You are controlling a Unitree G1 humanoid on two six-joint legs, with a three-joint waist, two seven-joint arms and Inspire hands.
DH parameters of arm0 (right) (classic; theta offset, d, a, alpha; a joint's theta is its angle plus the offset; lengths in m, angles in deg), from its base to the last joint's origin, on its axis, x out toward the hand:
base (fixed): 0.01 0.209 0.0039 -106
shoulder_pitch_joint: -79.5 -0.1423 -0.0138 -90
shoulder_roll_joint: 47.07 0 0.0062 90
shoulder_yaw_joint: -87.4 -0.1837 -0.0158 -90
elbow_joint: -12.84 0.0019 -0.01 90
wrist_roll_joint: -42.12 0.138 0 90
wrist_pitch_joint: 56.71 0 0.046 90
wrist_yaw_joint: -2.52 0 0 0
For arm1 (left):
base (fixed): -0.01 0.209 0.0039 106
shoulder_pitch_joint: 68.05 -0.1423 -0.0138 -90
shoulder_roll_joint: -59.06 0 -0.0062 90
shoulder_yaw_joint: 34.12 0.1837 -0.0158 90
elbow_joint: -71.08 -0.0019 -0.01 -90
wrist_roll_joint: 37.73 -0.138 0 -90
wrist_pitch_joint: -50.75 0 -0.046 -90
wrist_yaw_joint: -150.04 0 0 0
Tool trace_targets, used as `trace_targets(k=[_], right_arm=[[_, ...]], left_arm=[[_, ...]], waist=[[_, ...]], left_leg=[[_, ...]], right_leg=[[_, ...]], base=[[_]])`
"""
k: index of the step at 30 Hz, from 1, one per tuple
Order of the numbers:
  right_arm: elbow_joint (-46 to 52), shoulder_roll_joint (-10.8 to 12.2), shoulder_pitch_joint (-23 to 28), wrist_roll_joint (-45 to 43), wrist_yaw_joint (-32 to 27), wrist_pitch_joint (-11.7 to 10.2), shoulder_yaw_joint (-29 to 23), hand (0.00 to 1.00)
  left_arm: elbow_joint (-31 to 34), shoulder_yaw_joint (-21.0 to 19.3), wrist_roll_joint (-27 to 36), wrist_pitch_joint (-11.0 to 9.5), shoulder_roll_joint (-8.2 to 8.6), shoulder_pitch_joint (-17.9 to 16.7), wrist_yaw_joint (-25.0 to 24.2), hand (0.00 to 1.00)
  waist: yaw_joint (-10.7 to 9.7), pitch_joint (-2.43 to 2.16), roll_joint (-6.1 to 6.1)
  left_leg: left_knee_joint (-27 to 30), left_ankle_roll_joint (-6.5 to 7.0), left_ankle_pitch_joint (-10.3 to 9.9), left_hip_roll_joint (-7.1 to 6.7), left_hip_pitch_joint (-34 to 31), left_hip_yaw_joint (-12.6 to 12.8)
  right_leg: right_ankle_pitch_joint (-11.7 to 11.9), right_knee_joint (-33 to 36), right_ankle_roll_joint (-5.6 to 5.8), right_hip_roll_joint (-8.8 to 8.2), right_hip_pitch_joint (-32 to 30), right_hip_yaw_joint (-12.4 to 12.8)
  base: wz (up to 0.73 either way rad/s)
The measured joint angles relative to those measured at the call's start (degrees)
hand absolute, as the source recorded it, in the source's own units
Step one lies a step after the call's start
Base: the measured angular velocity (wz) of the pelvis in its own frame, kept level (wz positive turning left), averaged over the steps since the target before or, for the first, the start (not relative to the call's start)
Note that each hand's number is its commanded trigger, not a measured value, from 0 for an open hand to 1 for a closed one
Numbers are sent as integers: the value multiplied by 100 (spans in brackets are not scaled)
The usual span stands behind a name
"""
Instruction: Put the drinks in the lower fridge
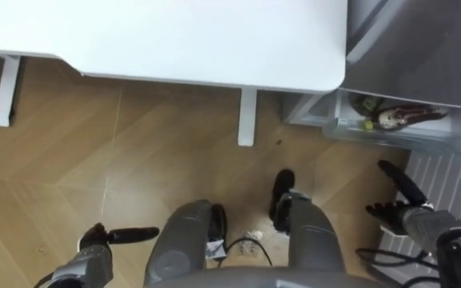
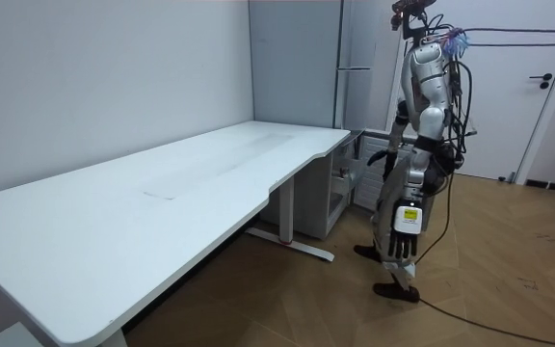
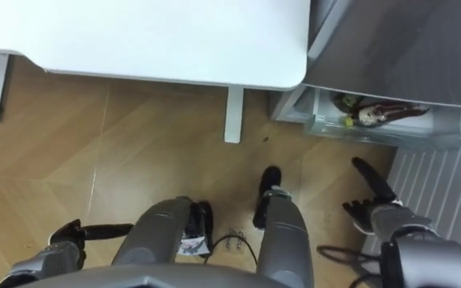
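Currently — drinks [image 1: 386, 116]: bottle-like, lying inside open lower fridge [image 1: 406, 138] compartment; likely rigid, smooth, moderately heavy — grasp round mid-body. Left hand [image 1: 94, 238], right hand [image 1: 398, 212]: fingers extended, both empty.

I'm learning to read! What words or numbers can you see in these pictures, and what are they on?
No text here can be read.
Bottles in the fridge: labels too blurred to read.
Yellow sticker on the robot's hand: print too small to read.
Table: no writing on it.
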Motion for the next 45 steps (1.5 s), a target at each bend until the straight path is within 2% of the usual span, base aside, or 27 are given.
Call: trace_targets(k=[4,7,9,12,15,22,27,30,37,41,45], right_arm=[[169,2,-148,275,-388,-201,-144,0],[517,1,-231,510,-718,-410,-490,0],[771,2,-305,581,-899,-627,-700,0],[850,2,-413,603,-994,-818,-689,0],[970,0,-522,604,-982,-921,-692,0],[1056,-4,-636,593,-508,-1052,-678,0],[1056,-29,-704,609,282,-1043,-567,0],[1057,-77,-771,623,688,-1032,-386,0],[1027,-247,-807,476,937,-1029,260,0],[1028,-366,-807,475,929,-969,469,0],[1032,-443,-828,477,718,-972,570,0]], left_arm=[[-15,66,-15,-26,-4,-4,143,0],[16,69,-14,-114,-1,-11,195,0],[19,60,-84,-179,-2,-22,249,0],[32,16,-262,-233,1,-30,353,0],[67,22,-301,-241,5,-44,352,0],[119,19,-306,-239,5,-111,333,0],[238,11,-358,-278,1,-113,287,0],[250,17,-356,-314,-2,-113,212,0],[472,31,-354,-325,-64,-118,39,0],[461,28,-354,-331,-223,-127,-82,0],[533,26,-349,-365,-275,-252,-133,0]], waist=[[-76,-1,-1],[-99,-9,-11],[-99,-5,5],[-74,-2,23],[-74,5,68],[-74,1,177],[-56,8,195],[-51,11,202],[-28,31,172],[13,70,110],[114,100,52]], left_leg=[[131,3,-32,9,-142,39],[347,9,-90,29,-423,70],[591,24,-178,69,-639,120],[1003,-8,-375,141,-866,122],[1352,-28,-526,198,-1150,110],[1843,-116,-735,199,-1627,54],[1967,-259,-818,204,-1670,-48],[1964,-271,-824,215,-1679,-58],[1970,-285,-814,239,-1842,-55],[1970,-259,-802,235,-1898,-56],[1971,-250,-799,254,-1923,-104]], right_leg=[[-21,143,-20,10,-177,44],[-57,362,-45,0,-487,69],[-144,659,-67,-7,-770,108],[-388,1176,-94,-11,-1077,128],[-553,1574,-119,-14,-1408,143],[-876,2273,-219,-104,-2009,139],[-1019,2472,-331,-100,-2080,95],[-1041,2487,-356,-98,-2095,81],[-961,2445,-359,-81,-2228,76],[-956,2448,-345,-102,-2272,76],[-989,2438,-290,-116,-2280,53]], base=[[-5],[-5],[-7],[-2],[0],[8],[5],[0],[0],[0],[0]])
